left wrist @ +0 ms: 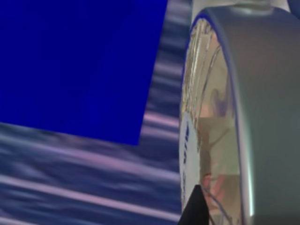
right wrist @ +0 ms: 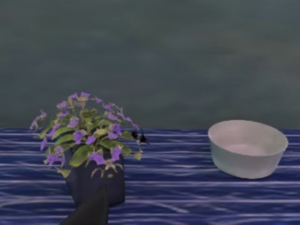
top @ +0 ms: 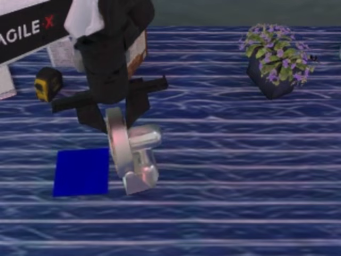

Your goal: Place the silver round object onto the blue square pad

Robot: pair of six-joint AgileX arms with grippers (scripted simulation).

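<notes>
The silver round object (top: 136,154) stands on its edge, its flat disc (top: 116,144) upright and its stubby cylinder and blocky end pointing right. My left gripper (top: 116,118) comes down from above and is shut on the top of the disc. In the left wrist view one dark fingertip (left wrist: 194,208) lies against the shiny disc (left wrist: 211,122). The blue square pad (top: 81,172) lies flat just left of the object, and its right edge almost meets the disc; it also shows as the blue square pad (left wrist: 79,61) close up. My right arm is out of the top view.
A yellow-black tape measure (top: 48,82) lies at the back left near a white AgileX sign (top: 26,26). A box (top: 137,50) stands behind my left arm. A potted purple-flowered plant (top: 277,56) stands at the back right. The right wrist view shows a white bowl (right wrist: 247,147) beside the plant (right wrist: 89,150).
</notes>
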